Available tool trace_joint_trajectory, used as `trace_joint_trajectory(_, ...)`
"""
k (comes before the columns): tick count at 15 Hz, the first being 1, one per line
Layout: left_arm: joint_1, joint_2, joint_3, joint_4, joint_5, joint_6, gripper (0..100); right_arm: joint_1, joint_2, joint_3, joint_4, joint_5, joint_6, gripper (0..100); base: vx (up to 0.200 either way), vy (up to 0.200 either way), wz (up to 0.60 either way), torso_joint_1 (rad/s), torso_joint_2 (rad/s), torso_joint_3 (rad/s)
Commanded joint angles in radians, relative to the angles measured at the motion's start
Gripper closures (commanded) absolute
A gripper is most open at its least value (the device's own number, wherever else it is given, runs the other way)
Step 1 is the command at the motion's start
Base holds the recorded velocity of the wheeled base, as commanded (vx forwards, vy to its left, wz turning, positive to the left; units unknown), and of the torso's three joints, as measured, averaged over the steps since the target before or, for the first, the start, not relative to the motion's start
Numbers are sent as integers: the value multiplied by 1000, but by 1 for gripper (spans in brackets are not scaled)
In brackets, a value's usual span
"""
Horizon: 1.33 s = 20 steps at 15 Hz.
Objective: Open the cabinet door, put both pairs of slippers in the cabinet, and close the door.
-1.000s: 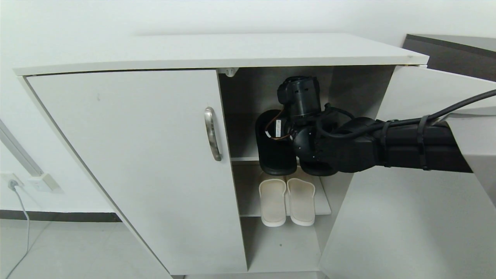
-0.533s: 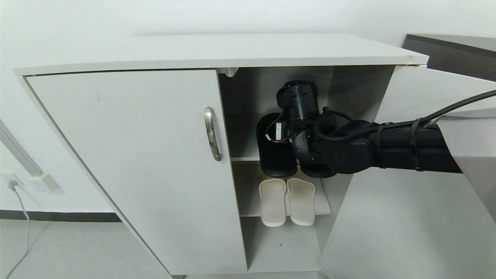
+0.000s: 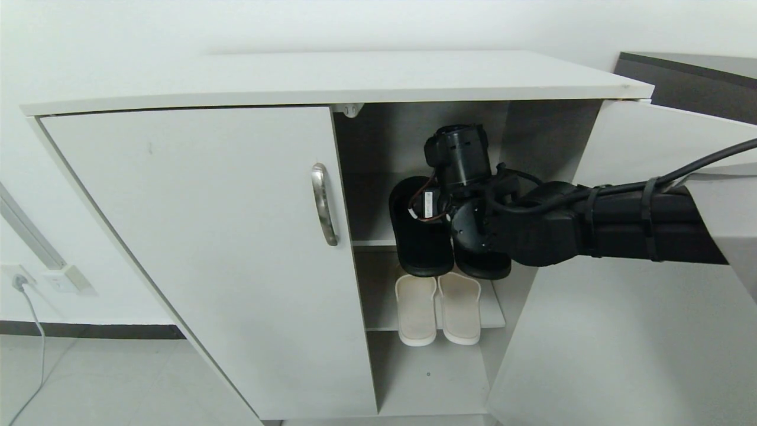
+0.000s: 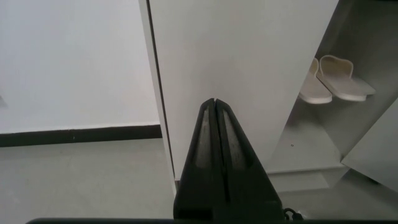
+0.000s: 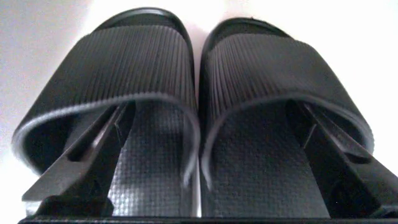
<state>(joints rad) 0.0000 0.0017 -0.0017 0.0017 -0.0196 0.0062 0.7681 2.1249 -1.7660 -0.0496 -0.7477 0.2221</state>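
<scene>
The white cabinet (image 3: 355, 77) has its right door (image 3: 621, 331) swung open and its left door (image 3: 195, 248) closed. A pair of black slippers (image 3: 417, 236) hangs at the front edge of the upper shelf (image 3: 372, 242), heels past the edge. My right arm (image 3: 591, 231) reaches into the opening. My right gripper (image 5: 205, 124) is open at the black slippers (image 5: 199, 93), one finger under each strap. A pair of white slippers (image 3: 437, 307) lies side by side on the lower shelf (image 3: 494, 316). My left gripper (image 4: 214, 106) is shut and empty, low in front of the closed door, with the white slippers (image 4: 336, 78) beyond it.
A metal handle (image 3: 324, 204) is on the closed left door. A wall socket with a cable (image 3: 18, 281) sits low on the wall at the left. Grey floor lies in front of the cabinet, and the bottom compartment (image 3: 429, 378) holds nothing.
My right arm pushed slightly left, then drew back right and down. The black slippers now hang lower, overhanging the upper shelf's edge more.
</scene>
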Motion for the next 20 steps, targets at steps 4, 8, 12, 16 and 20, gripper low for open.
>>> trace_joint_trajectory(4, 0, 0, 0, 0, 0, 0, 100, 68, -161, 164, -6, -4, 2, 0, 0, 0, 0, 0, 0, 0)
trace_joint_trajectory(8, 0, 0, 0, 0, 0, 0, 100, 191, -358, 424, -36, 5, 17, 0, 0, 0, 0, 0, 0, 0)
trace_joint_trajectory(12, 0, 0, 0, 0, 0, 1, 100, 226, -444, 623, -131, 110, 17, 0, 0, 0, 0, 0, 0, 0)
trace_joint_trajectory(16, 0, 0, 0, 1, 0, 1, 100, 224, -454, 747, -322, 185, -3, 100, 0, 0, 0, 0, 0, 0)
trace_joint_trajectory(20, 0, 0, 0, 1, 0, 1, 100, 227, -439, 766, -328, 191, -9, 100, 0, 0, 0, 0, 0, 0)
